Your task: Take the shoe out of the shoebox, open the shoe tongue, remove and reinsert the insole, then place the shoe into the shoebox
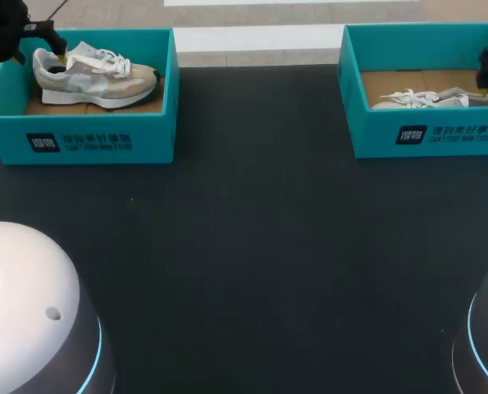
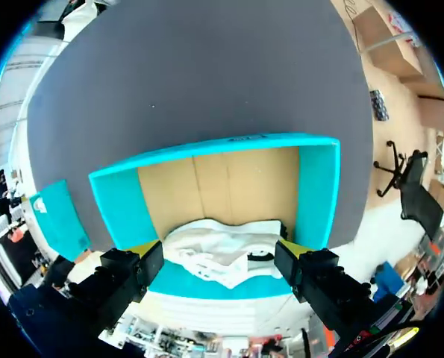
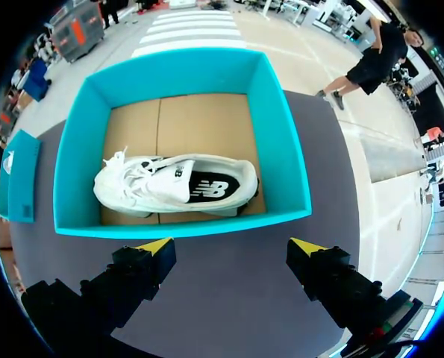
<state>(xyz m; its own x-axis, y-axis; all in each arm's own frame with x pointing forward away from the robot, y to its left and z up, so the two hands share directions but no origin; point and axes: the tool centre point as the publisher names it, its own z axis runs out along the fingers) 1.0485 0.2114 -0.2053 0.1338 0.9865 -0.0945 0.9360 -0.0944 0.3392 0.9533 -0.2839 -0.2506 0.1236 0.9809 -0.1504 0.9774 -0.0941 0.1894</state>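
Observation:
A grey and beige sneaker (image 1: 96, 75) with white laces stands upright in the left teal shoebox (image 1: 79, 139). My left gripper (image 1: 57, 51) is down at its heel end, open. In the left wrist view the shoe (image 2: 222, 253) lies between the spread fingers (image 2: 143, 261) of that gripper (image 2: 218, 252). A white sneaker (image 1: 428, 99) stands upright in the right teal shoebox (image 1: 428, 135). My right gripper (image 1: 483, 82) hangs open above that box's right end. The right wrist view shows the white shoe (image 3: 177, 185) ahead of this gripper (image 3: 231, 246), which holds nothing.
Both boxes stand at the far edge of the dark table (image 1: 252, 246), the left one (image 2: 214, 149) and the right one (image 3: 274, 134) lined with brown cardboard. The white arm bases (image 1: 30, 312) sit at the near corners.

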